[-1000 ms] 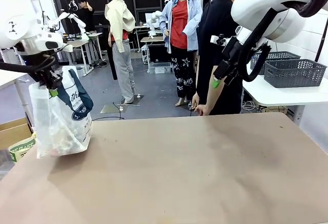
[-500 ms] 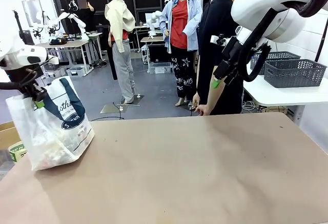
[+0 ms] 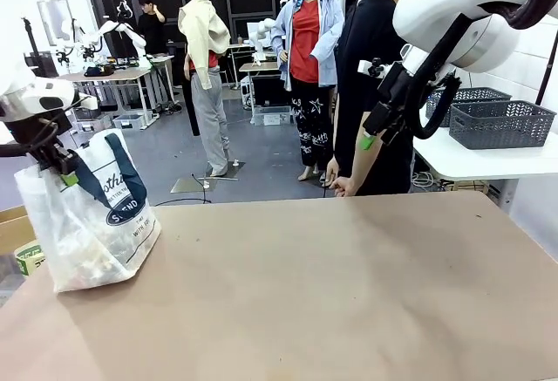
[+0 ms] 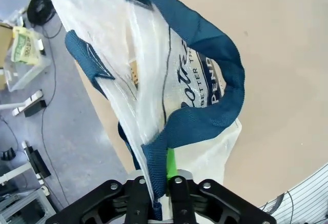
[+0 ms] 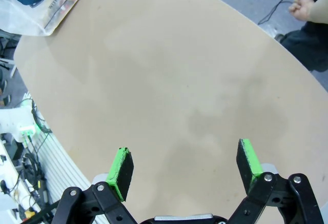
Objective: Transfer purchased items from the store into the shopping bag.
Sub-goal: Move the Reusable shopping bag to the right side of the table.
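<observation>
Bag: the shopping bag point(image 3: 87, 224) stood on the left side of the brown surface point(image 3: 331, 294). It was see-through white with dark blue strap handles.
Writing on bag: a dark blue oval on the bag had white letters. In the left wrist view point(image 4: 154, 80) parts of words could be read, such as "BETTER" and "THE". The rest was bent or hidden.
Inside bag: small packs point(image 3: 91, 268) lay at the bottom of the bag. They looked pale and reddish through the plastic. Their labels were too small to read.
Left tool: the left tool point(image 3: 63, 174) was at the top of the bag. Its two fingers were close together with a blue handle point(image 4: 159, 157) between them. A green pad point(image 4: 170, 162) touched the strap. It was hard to tell if the pinch was tight or just coming loose.
Right tool: the right tool point(image 5: 184, 167) hung high over the right side of the surface. Its fingers were spread wide apart and held nothing. Its green pads point(image 5: 122, 165) touched nothing.
Basket: a dark grey basket point(image 3: 501, 124) with slotted sides sat on a white side table at the far right.
Person: a person in black point(image 3: 370, 85) stood at the far side of the surface, with a hand point(image 3: 342, 186) near its edge.
</observation>
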You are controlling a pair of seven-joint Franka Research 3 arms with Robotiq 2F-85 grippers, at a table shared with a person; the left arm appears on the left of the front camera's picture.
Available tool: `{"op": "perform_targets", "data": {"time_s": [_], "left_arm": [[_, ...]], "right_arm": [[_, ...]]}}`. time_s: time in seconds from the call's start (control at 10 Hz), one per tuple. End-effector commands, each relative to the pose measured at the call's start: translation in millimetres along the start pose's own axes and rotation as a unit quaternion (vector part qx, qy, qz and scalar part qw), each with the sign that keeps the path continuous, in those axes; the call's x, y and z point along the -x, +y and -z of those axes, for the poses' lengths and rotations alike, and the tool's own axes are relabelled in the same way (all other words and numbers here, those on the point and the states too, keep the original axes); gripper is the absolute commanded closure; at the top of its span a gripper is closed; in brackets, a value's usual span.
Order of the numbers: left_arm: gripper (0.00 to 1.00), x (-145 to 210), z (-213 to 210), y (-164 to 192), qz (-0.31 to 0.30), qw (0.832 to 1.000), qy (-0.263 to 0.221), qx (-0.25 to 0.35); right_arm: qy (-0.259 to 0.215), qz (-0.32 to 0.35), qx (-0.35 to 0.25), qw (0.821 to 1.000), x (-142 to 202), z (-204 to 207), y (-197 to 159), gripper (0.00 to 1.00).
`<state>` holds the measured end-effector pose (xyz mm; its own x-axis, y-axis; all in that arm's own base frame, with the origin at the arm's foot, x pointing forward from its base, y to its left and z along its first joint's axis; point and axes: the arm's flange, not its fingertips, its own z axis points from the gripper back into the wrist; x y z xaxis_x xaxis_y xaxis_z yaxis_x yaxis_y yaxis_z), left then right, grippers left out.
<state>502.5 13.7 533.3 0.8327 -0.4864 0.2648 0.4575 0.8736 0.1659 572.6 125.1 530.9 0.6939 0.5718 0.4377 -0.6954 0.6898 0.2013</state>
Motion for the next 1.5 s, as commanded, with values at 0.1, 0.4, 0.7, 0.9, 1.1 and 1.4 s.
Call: {"op": "perform_targets", "data": {"time_s": [0.1,0.4,0.7,0.9,1.1,1.4], "left_arm": [[0.22,-3,-18,-6,0.023,0.999,-0.034,0.016],[0.0,-15,-36,-17,0.046,0.997,-0.06,0.027],[0.0,-27,-47,-25,0.05,0.997,-0.057,0.026],[0.0,-34,-56,-29,0.052,0.997,-0.061,0.017],[0.0,-37,-64,-30,0.059,0.996,-0.061,0.013],[0.0,-55,-68,-47,0.087,0.993,-0.066,0.038]], "right_arm": [[0.005,0.002,0.011,1.0,-1,1,1,0.0],[0.005,0.002,0.011,1.0,-1,1,1,0.0],[0.005,0.002,0.011,1.0,-1,1,1,0.0],[0.005,0.002,0.011,1.0,-1,1,1,0.0],[0.005,0.002,0.011,1.0,-1,1,1,0.0],[0.005,0.002,0.011,1.0,-1,1,1,0.0]]}}
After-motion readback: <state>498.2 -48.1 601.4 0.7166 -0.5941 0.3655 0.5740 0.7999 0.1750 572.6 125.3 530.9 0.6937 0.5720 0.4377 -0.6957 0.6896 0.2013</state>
